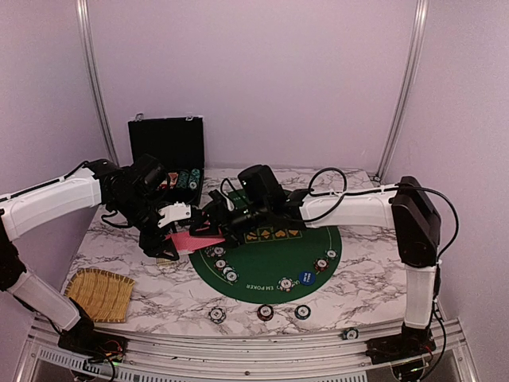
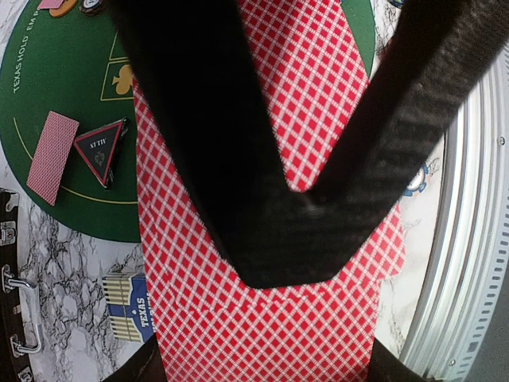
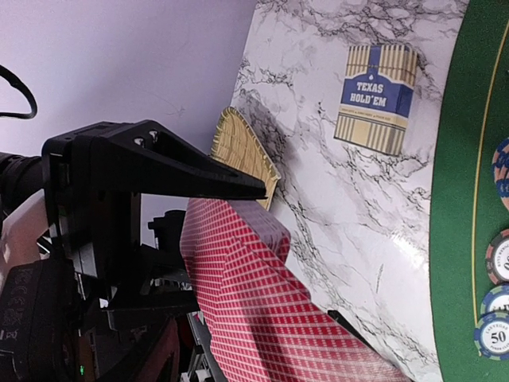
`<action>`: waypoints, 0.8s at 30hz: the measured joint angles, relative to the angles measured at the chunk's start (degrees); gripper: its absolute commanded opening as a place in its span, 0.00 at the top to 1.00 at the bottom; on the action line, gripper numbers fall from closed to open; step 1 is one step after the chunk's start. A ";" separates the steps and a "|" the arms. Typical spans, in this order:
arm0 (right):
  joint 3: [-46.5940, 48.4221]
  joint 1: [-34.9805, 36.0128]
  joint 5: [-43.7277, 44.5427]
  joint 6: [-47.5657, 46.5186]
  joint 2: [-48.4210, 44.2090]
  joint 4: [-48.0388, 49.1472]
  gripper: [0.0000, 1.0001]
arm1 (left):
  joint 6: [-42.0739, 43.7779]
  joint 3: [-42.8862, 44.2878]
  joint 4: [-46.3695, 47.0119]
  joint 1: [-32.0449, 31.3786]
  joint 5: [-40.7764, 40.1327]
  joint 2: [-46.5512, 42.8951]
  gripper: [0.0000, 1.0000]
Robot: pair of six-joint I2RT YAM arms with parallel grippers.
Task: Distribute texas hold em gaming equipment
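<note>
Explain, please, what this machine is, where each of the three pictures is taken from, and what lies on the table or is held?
These are two robot arms bolted to a marble table. The wide picture looks down from above and behind them; the other two come from a camera on each wrist. On the table lie a green poker mat carrying chips, a card and a triangular button, plus a card box, a straw mat and an open black case at the back. More chips sit near the front edge. The left gripper is shut on a stack of red cards. The right gripper has its jaws apart around the same stack; whether it touches is unclear.
</note>
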 measured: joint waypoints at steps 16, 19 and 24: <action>3.37 0.13 -0.09 -0.04 1.55 -1.42 0.40 | 0.02 0.00 0.00 0.04 0.63 -0.22 0.68; 4.07 0.28 -0.15 -0.22 2.08 -1.70 0.39 | 0.02 0.00 0.00 0.04 0.79 -0.22 0.73; 4.07 0.28 -0.24 -0.39 2.08 -2.03 0.36 | -0.02 0.00 0.00 0.04 0.87 -0.22 0.85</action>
